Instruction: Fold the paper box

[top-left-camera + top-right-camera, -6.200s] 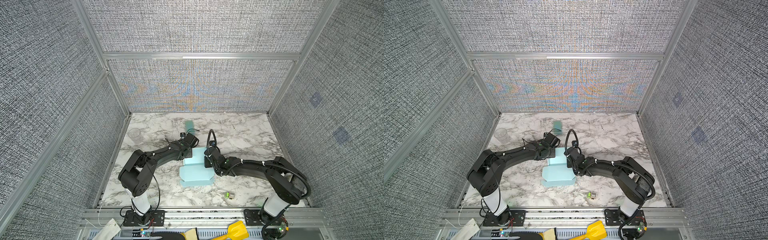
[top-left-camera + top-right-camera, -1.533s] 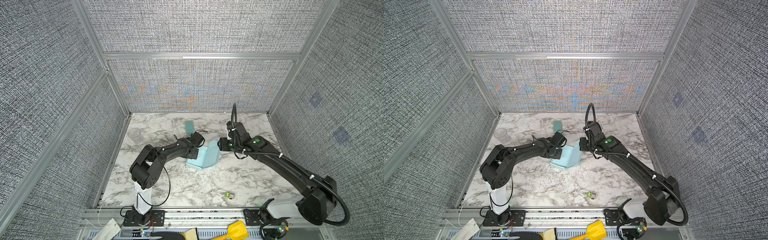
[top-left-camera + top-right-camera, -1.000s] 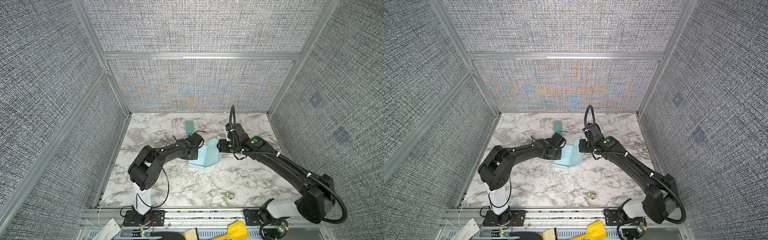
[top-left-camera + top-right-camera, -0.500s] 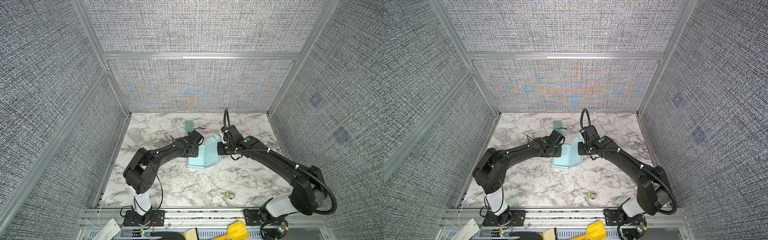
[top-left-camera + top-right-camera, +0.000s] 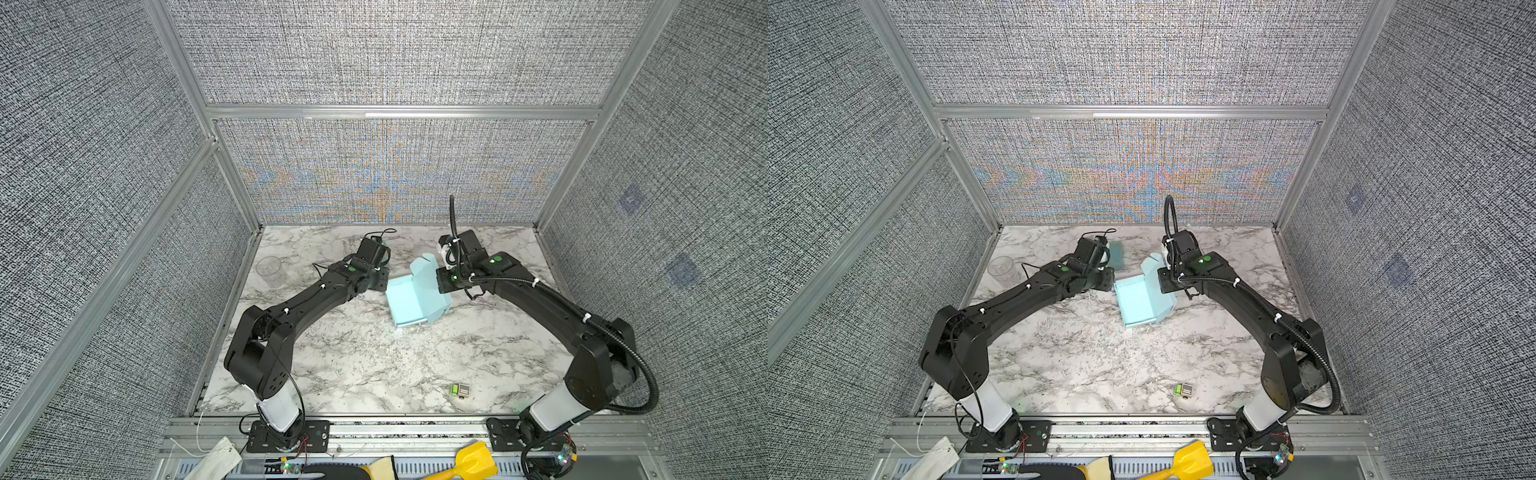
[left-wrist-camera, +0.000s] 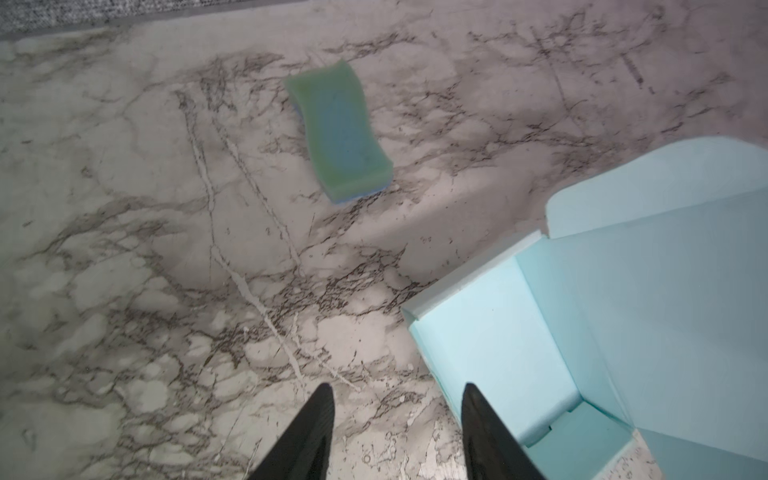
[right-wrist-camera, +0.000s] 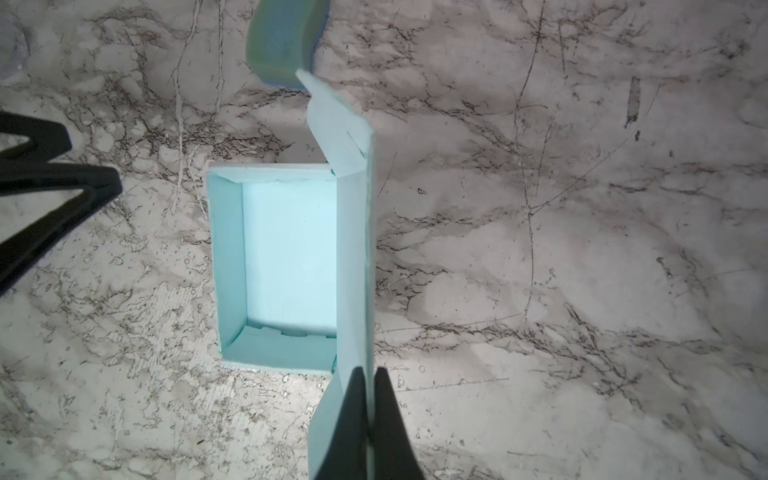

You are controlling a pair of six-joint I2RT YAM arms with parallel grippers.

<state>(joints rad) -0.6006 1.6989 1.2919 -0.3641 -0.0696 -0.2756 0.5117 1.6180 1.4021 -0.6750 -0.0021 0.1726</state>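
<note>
Where both top views show the box (image 5: pixel 415 299) on the table (image 5: pixel 365 357), its flap (image 5: pixel 424 266) stands raised. Left wrist view: the left gripper (image 6: pixel 395 390) gapes empty beside the box. Right wrist view: the right gripper (image 7: pixel 370 374) clamps the flap.

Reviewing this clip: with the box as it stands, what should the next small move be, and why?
Probably swing the right gripper toward the left arm, folding the upright lid panel it pinches down over the open paper box. The box walls look formed and only the lid stands up. The left gripper is open beside the box, gripping nothing.
</note>
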